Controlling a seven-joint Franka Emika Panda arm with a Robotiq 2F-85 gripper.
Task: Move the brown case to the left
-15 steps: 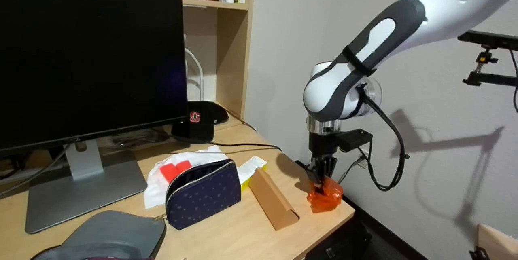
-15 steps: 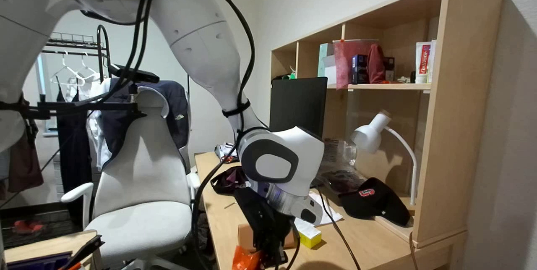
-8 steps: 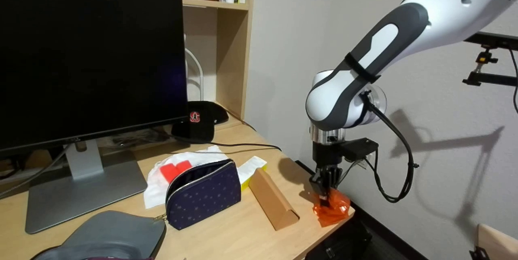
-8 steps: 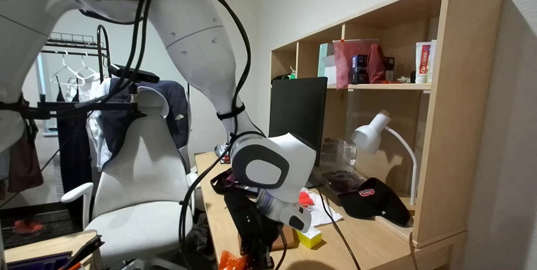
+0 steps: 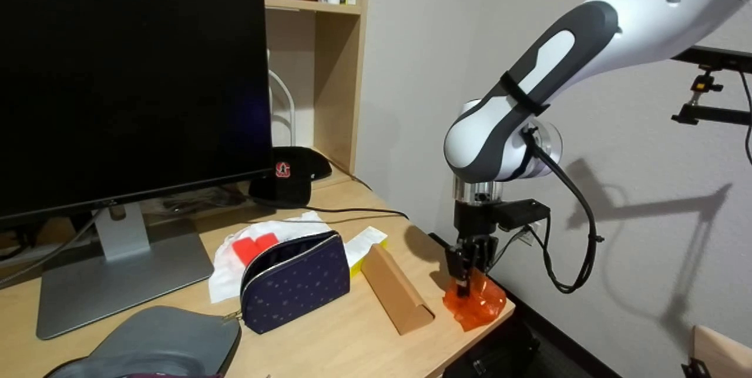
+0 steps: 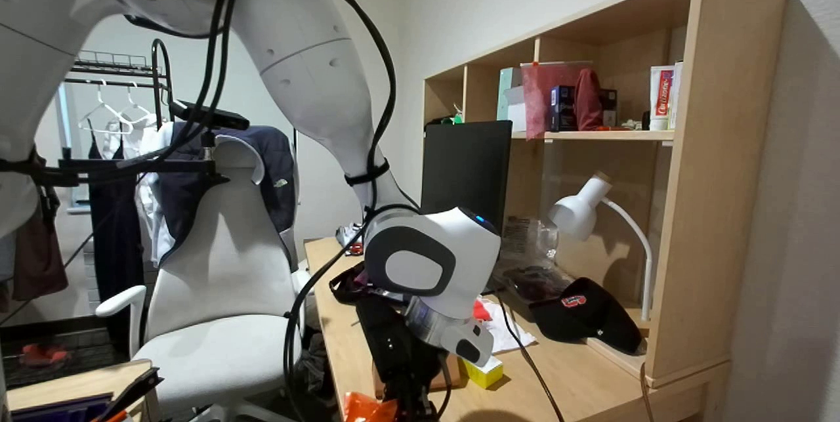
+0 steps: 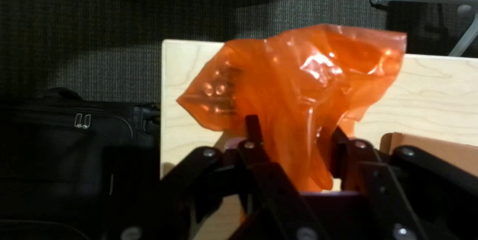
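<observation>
The brown case [image 5: 395, 293] is a slim tan box with a folded end. It lies on the desk [image 5: 329, 345] beside the dark pouch. In an exterior view it is partly hidden behind my gripper [image 6: 451, 373]; its end shows at the right of the wrist view [image 7: 437, 152]. My gripper [image 5: 472, 288] is down at the desk corner, to the right of the case and apart from it. In the wrist view its fingers [image 7: 295, 130] stand apart, with the crumpled orange bag [image 7: 287, 79] between them. The bag [image 5: 479, 307] rests on the desk corner.
The navy dotted pouch [image 5: 296, 287] stands left of the case. A yellow-and-white box [image 6: 484, 373] touches the case's far end. A grey item [image 5: 170, 337] lies at the front. A monitor [image 5: 135, 84] stands behind. A black suitcase [image 7: 63, 139] is beyond the desk edge.
My gripper and the orange bag have stayed at the desk corner. In the last half second the fingers have spread and the bag looks wider. The brown case has not moved.
</observation>
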